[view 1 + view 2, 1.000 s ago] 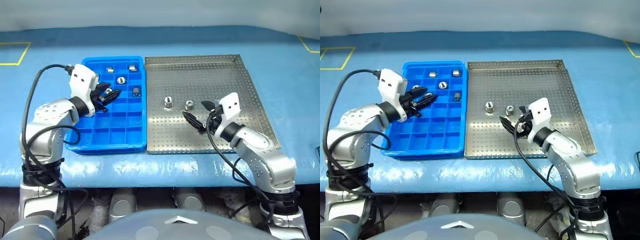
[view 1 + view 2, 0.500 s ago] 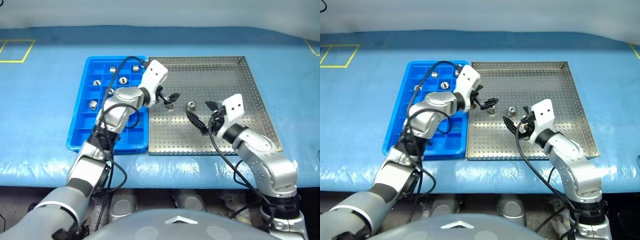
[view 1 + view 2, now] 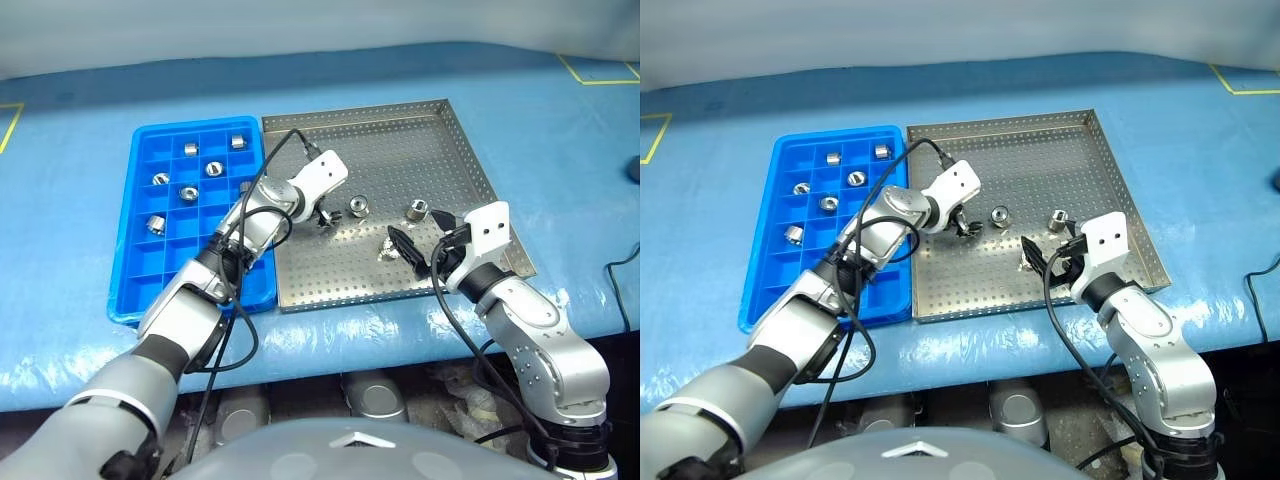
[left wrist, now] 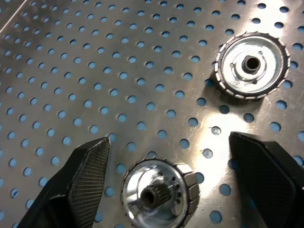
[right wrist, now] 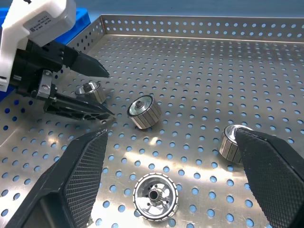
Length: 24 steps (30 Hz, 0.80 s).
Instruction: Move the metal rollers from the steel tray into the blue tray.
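Note:
The steel tray [image 3: 400, 150] lies right of the blue tray [image 3: 140, 262]. Several metal rollers [image 3: 188, 193] sit in the blue tray's compartments. Several more lie on the steel tray's floor. My left gripper [image 3: 325, 215] is open and low over the steel tray's left part. One roller [image 4: 159, 194] stands between its fingers, and another roller [image 4: 251, 64] lies just beyond. My right gripper [image 3: 424, 232] hangs open over the tray's front right with nothing in it. A roller [image 5: 155, 194] lies just before it and a second roller [image 5: 232, 142] by its finger.
The trays rest side by side on a light-blue table cover [image 3: 560, 150]. Black cables [image 3: 250, 200] trail from the left wrist over the blue tray. The steel tray's low rim [image 5: 190, 21] runs along its far side.
My left gripper has crossed from above the blue tray to the steel tray, opened, and come down around a roller. The right gripper has shifted right over the steel tray. The camera view has shifted.

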### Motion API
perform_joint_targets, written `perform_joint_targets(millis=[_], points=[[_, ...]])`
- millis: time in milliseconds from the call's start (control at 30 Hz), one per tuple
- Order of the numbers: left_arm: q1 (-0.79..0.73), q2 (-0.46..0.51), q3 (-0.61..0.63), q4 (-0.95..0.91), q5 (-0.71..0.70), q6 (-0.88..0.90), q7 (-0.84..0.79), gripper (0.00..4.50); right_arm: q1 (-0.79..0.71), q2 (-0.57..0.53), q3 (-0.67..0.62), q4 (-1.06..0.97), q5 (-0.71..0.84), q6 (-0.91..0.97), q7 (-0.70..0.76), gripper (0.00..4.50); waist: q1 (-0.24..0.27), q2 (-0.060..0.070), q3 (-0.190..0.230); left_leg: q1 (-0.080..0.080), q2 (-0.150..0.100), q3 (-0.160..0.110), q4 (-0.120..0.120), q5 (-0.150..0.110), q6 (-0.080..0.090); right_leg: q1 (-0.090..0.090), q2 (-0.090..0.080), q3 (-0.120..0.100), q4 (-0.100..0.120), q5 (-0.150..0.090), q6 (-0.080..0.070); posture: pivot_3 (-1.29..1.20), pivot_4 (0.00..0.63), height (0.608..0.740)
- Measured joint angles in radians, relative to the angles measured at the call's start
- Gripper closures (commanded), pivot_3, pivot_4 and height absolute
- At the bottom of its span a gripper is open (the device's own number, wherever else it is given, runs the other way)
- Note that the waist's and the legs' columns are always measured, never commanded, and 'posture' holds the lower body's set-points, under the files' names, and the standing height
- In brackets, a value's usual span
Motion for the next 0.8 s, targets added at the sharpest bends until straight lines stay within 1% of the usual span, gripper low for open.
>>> perform_joint_targets(millis=[133,167,233,400,433,467,800], points=[[0.008,0.029,0.023,-0.034,-0.001,0.019,-0.001,0.10,-0.018,0.002,0.001,0.003,0.000,0.000,-0.004,0.00,0.001,0.000,0.000,0.000,0.000,0.000,0.000,0.000,0.000,0.000,0.000,0.000,0.000,0.000,0.000,-0.16,0.150,0.740],[0.012,0.030,0.028,-0.034,-0.001,0.021,-0.001,0.27,-0.022,0.002,0.001,0.003,0.000,0.000,-0.004,0.00,0.003,0.000,0.000,0.000,0.000,0.000,0.000,0.000,0.000,0.000,0.000,0.000,0.000,0.000,0.000,-0.16,0.150,0.740],[0.019,0.026,0.033,-0.034,-0.004,0.021,-0.007,0.68,-0.029,0.002,0.004,0.006,0.000,0.000,-0.003,0.00,0.008,0.000,0.000,0.000,0.000,0.000,0.000,0.000,0.000,0.000,0.000,0.000,0.000,0.000,0.000,-0.16,0.150,0.740],[0.036,-0.015,0.036,-0.026,-0.013,0.024,-0.021,2.32,-0.046,0.002,0.008,0.007,0.000,0.000,-0.003,0.00,0.017,0.000,0.000,0.000,0.000,0.000,0.000,0.000,0.000,0.000,0.000,0.000,0.000,0.000,0.000,-0.16,0.150,0.740],[0.036,-0.019,0.036,-0.023,-0.014,0.025,-0.023,2.61,-0.047,0.001,0.008,0.007,0.000,0.000,-0.003,0.00,0.017,0.000,0.000,0.000,0.000,0.000,0.000,0.000,0.000,0.000,0.000,0.000,0.000,0.000,0.000,-0.16,0.150,0.740],[0.036,-0.022,0.038,-0.022,-0.015,0.025,-0.025,2.81,-0.046,0.001,0.008,0.007,0.000,0.000,-0.003,0.00,0.017,0.000,0.000,0.000,0.000,0.000,0.000,0.000,0.000,0.000,0.000,0.000,0.000,0.000,0.000,-0.16,0.150,0.740],[0.041,-0.020,0.077,-0.017,-0.022,0.025,-0.033,2.81,-0.045,0.001,0.008,0.007,0.000,0.000,-0.003,0.00,0.020,0.000,0.000,0.000,0.000,0.000,0.000,0.000,0.000,0.000,0.000,0.000,0.000,0.000,0.000,-0.15,0.150,0.740]])
